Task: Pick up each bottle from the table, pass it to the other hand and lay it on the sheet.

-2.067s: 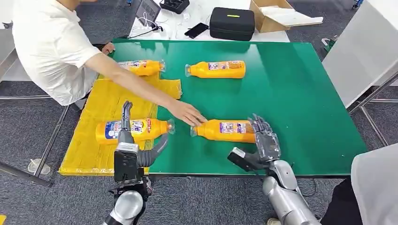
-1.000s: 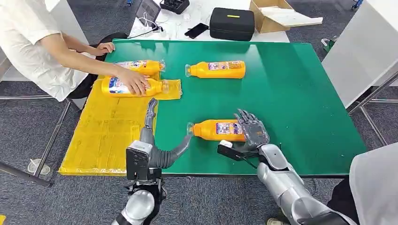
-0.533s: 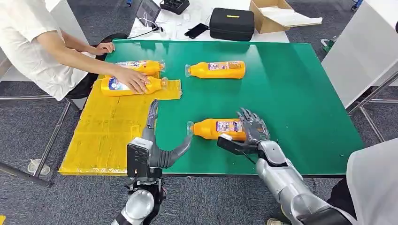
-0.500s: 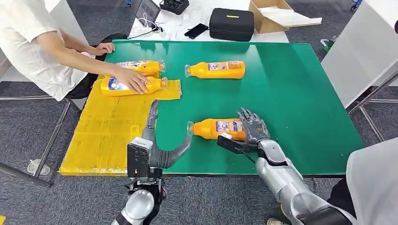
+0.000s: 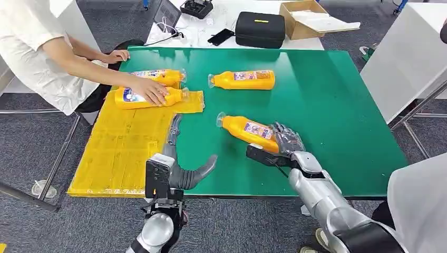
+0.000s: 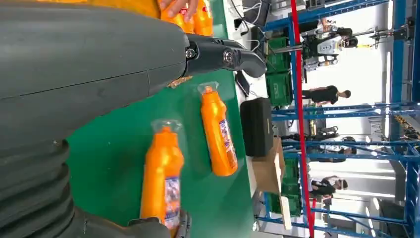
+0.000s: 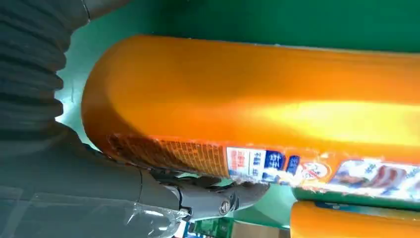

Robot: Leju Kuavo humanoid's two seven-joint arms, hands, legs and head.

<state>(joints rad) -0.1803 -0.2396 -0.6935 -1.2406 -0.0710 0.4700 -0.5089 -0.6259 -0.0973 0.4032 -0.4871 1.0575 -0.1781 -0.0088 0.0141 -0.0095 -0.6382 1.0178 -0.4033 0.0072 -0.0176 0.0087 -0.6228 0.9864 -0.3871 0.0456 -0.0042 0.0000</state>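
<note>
My right hand (image 5: 285,144) pushes the base end of an orange bottle (image 5: 246,129) near the table's front; the bottle slants with its cap toward the far left. The right wrist view has the same bottle (image 7: 257,99) close up, my thumb (image 7: 213,196) spread open beside its base. My left hand (image 5: 178,163) hovers open at the front edge, fingers spread, beside the yellow sheet (image 5: 121,145). Two more bottles lie at the sheet's far end, one (image 5: 158,75) free and one (image 5: 142,97) under a person's hand (image 5: 153,90). Another bottle (image 5: 242,79) lies on the green table (image 5: 327,105). The left wrist view shows the pushed bottle (image 6: 163,173) and that far one (image 6: 218,131).
A person in a white shirt (image 5: 31,47) leans in from the far left. A black case (image 5: 259,27), a cardboard box (image 5: 308,13) and cables sit on the white table behind. Someone in white stands at the right edge (image 5: 419,211).
My right hand pushed the bottle and swung it, so its cap now points toward the far left. My left hand drifted slightly right. The person moved a bottle to the sheet's far end.
</note>
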